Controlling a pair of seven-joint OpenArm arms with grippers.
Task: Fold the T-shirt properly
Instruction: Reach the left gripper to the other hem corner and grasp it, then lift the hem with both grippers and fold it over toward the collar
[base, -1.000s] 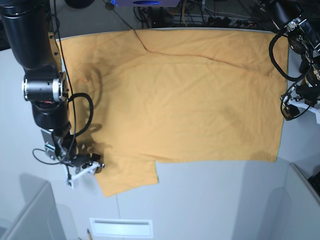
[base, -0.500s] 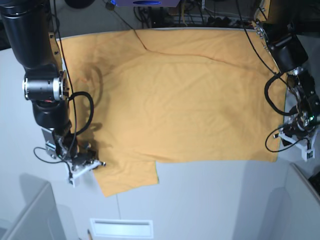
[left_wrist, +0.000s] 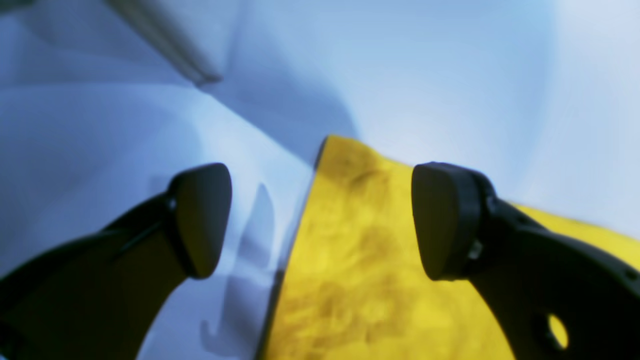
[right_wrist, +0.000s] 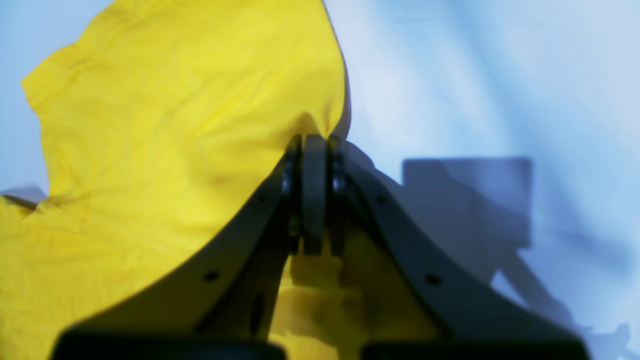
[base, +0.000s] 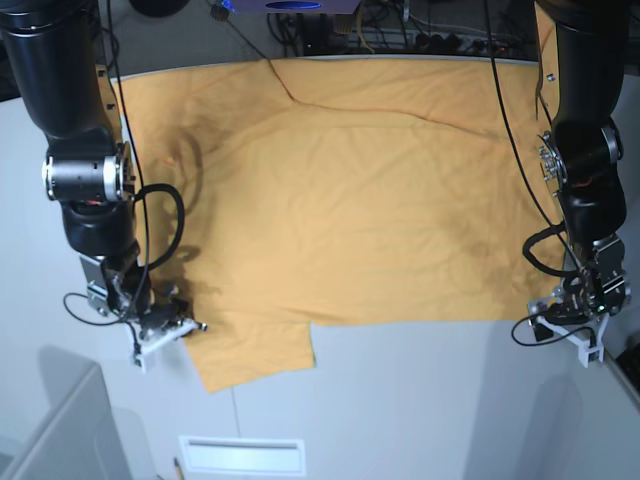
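Right gripper (right_wrist: 315, 145) pinched shut on the T-shirt (base: 360, 200) sleeve edge.
Left gripper (left_wrist: 320, 220) gapes wide over the blurred hem corner, holding nothing.

Blk arms (base: 60, 70), looped blk cables (base: 165, 235)

one t-shirt (base: 350, 200), two robot arms, two hands, left hand (left_wrist: 320, 220), right hand (right_wrist: 315, 192), one table (base: 420, 400)
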